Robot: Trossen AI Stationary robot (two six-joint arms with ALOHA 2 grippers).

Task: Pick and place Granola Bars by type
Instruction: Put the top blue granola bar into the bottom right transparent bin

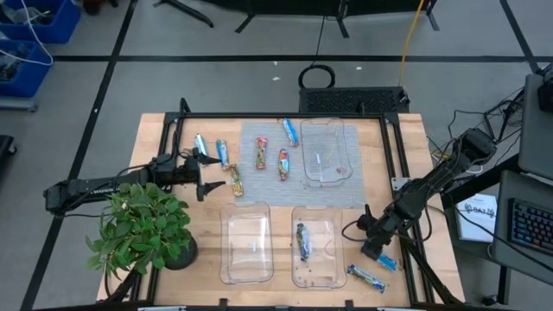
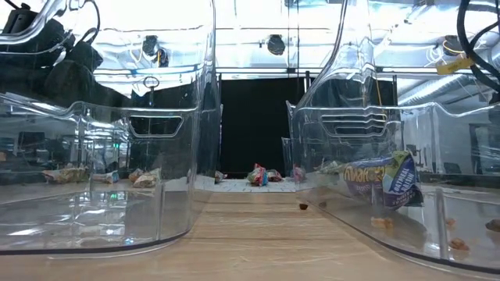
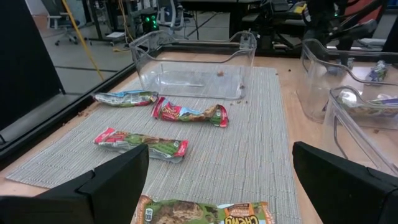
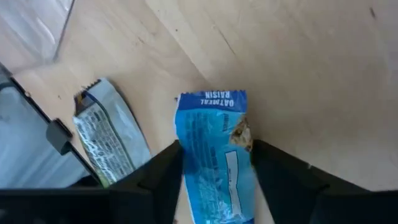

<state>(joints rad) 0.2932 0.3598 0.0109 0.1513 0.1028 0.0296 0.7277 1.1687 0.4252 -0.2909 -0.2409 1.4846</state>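
Several wrapped granola bars lie on the grey mat (image 1: 268, 186) and the wood beside it: blue ones (image 1: 223, 153), red ones (image 1: 261, 153) and a tan-gold one (image 1: 235, 180). My left gripper (image 1: 206, 177) is open and level, with the tan-gold bar (image 3: 205, 213) on the wood just beyond its fingertips, untouched. My right gripper (image 1: 378, 250) sits by the table's near right corner, closing on a blue bar (image 4: 214, 155). Another bar (image 4: 112, 142) lies beside it, silver side up. One blue bar (image 1: 302, 242) lies inside the near right tray (image 1: 333, 259). My right gripper has the blue bar between its two fingers (image 4: 163, 174), which lie across the bar's width at its long edges (image 4: 186, 149). The fingers come from above, pointing down. The bar's printed end (image 4: 211, 99) sticks out past the fingertips. Whether the bar is lifted clear of the wood, I cannot tell.
Three clear plastic trays stand on the table: one at the far side on the mat (image 1: 327, 177), two along the near edge (image 1: 246, 268). A potted plant (image 1: 143, 229) stands at the near left, under the left arm. Free wood lies right of the far tray.
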